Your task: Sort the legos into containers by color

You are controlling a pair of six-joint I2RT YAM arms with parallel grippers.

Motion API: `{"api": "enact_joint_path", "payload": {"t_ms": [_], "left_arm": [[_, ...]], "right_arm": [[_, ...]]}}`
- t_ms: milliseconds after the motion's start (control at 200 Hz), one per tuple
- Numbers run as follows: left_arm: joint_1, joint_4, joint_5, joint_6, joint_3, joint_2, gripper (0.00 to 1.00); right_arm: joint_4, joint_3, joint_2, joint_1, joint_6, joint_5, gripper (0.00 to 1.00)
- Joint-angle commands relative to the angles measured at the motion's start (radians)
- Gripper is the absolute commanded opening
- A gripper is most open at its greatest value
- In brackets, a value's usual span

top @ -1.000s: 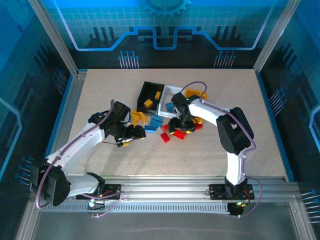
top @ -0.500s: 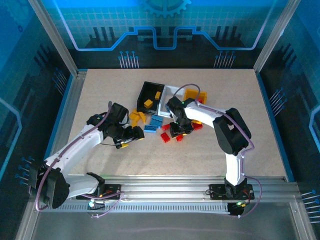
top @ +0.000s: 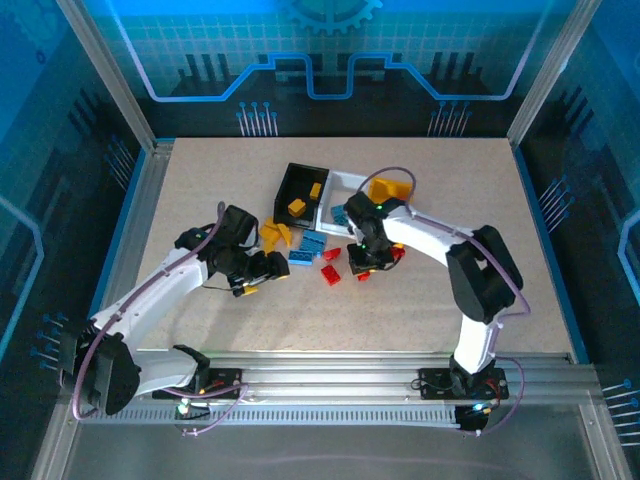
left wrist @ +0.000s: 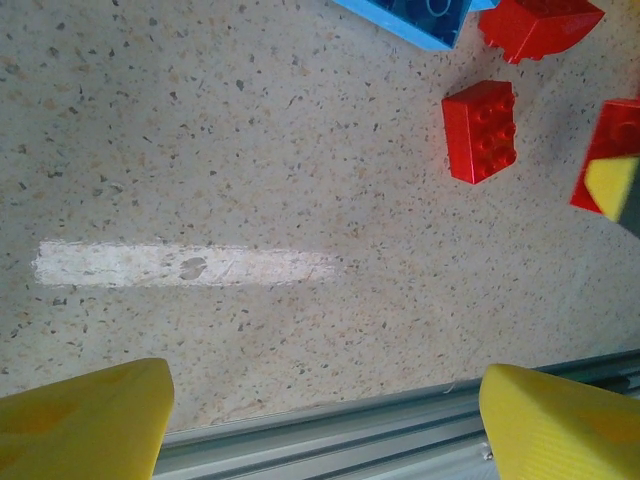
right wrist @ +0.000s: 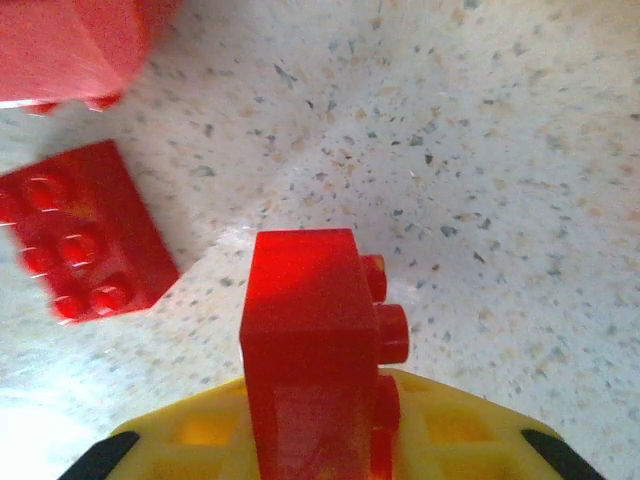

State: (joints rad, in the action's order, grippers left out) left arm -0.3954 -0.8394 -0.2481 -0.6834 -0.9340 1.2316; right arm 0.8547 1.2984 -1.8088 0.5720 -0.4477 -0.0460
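Note:
My right gripper (top: 365, 262) (right wrist: 320, 430) is shut on a red lego (right wrist: 315, 340), which stands on edge between its yellow fingers, low over the table. Another red lego (right wrist: 80, 245) lies flat to its left. My left gripper (top: 262, 270) (left wrist: 320, 430) hovers open over bare table, its yellow fingers (left wrist: 85, 425) wide apart and holding nothing. Ahead of it lie a red lego (left wrist: 480, 130) and a blue lego (left wrist: 420, 15). The black bin (top: 300, 192), white bin (top: 340, 200) and yellow bin (top: 388, 188) stand in a row behind the pile.
Blue legos (top: 312, 243), red legos (top: 330, 275) and yellow-orange legos (top: 275, 235) are scattered between the two grippers. A yellow-orange piece (top: 297, 206) lies in the black bin. A metal rail (left wrist: 400, 425) runs along the near table edge.
The right arm's elbow has swung to the right while its gripper stayed low among the red legos, shifting slightly right. The left arm has hardly moved.

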Motion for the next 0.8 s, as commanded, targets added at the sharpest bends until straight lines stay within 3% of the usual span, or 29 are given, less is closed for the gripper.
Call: {"api": "enact_joint_path", "payload": {"t_ms": [0, 220, 355, 550, 795], "left_arm": [[0.006, 0.003, -0.010, -0.024, -0.005, 0.017, 0.81], [0.010, 0.003, -0.007, -0.020, -0.018, 0.031, 0.82], [0.018, -0.007, -0.001, -0.006, -0.029, 0.035, 0.85], [0.063, -0.015, 0.006, -0.007, -0.019, 0.025, 0.99], [0.127, -0.019, -0.028, 0.012, -0.015, 0.028, 0.99]], "right_arm": [[0.005, 0.026, 0.084, -0.063, -0.049, -0.099, 0.28], [0.035, 0.216, 0.050, -0.155, -0.084, -0.234, 0.28], [0.069, 0.367, -0.038, -0.181, -0.089, -0.253, 0.28], [0.121, 0.586, -0.218, -0.193, -0.088, -0.256, 0.29], [0.217, 0.854, -0.382, -0.212, -0.083, -0.238, 0.52]]}}
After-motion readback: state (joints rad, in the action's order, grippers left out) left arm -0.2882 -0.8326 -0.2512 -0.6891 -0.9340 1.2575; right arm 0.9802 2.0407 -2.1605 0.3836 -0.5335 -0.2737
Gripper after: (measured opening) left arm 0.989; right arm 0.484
